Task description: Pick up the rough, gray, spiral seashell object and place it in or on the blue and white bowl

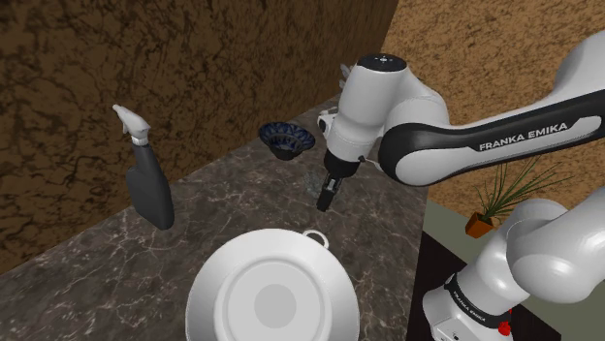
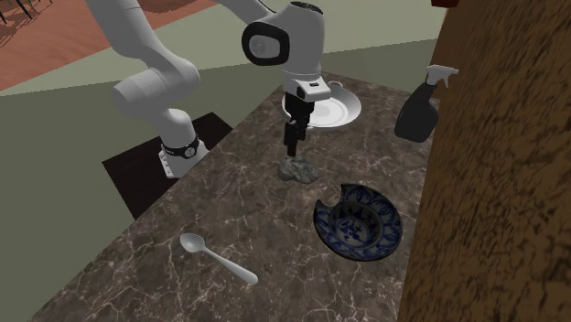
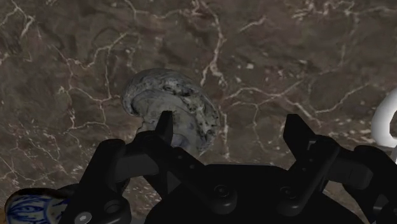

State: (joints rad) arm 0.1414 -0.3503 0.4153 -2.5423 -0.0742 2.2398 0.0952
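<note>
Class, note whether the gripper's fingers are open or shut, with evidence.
Open: in the wrist view the gripper's two fingers stand apart; the seashell lies unheld on the counter.

White rounded arm [image 1: 388,97], dark joint bands, FRANKA EMIKA lettering [image 1: 528,133] (white on black), all-black gripper [image 1: 324,203] with round screws

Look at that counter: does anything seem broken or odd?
The bowl looks damaged: a notch is missing from its rim, on the side toward the shell. Nothing else stands out.

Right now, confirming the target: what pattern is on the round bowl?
Dark blue bowl, white ornamental motifs; second exterior view.
</note>
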